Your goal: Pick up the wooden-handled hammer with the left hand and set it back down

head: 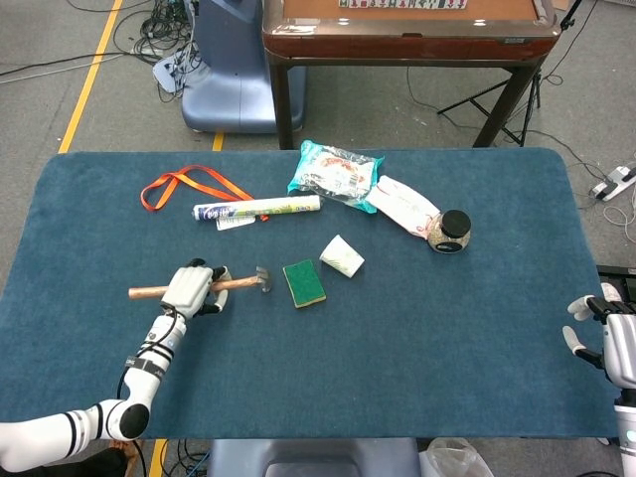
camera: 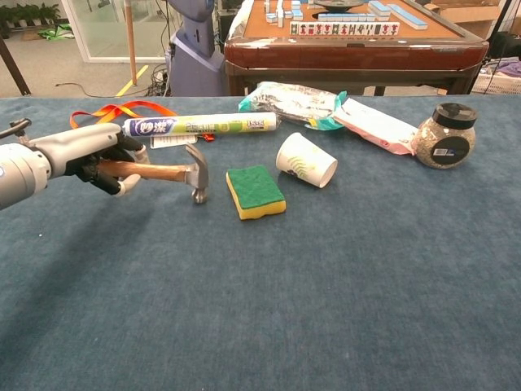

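My left hand (head: 189, 288) (camera: 91, 155) grips the wooden-handled hammer (head: 241, 282) (camera: 167, 172) around the middle of its handle. The hammer hangs a little above the blue table, lying roughly level, its metal head (camera: 198, 172) pointing right toward the green sponge. The bare end of the handle (head: 142, 292) sticks out to the left in the head view. My right hand (head: 604, 334) rests at the table's right edge with its fingers apart and nothing in it; the chest view does not show it.
A green and yellow sponge (head: 303, 283) (camera: 255, 191) lies just right of the hammer head, a tipped paper cup (camera: 306, 160) beyond it. A white tube (camera: 199, 125) and orange lanyard (camera: 102, 113) lie behind the hammer. Snack bags (camera: 301, 103) and a black-lidded jar (camera: 444, 136) sit further right.
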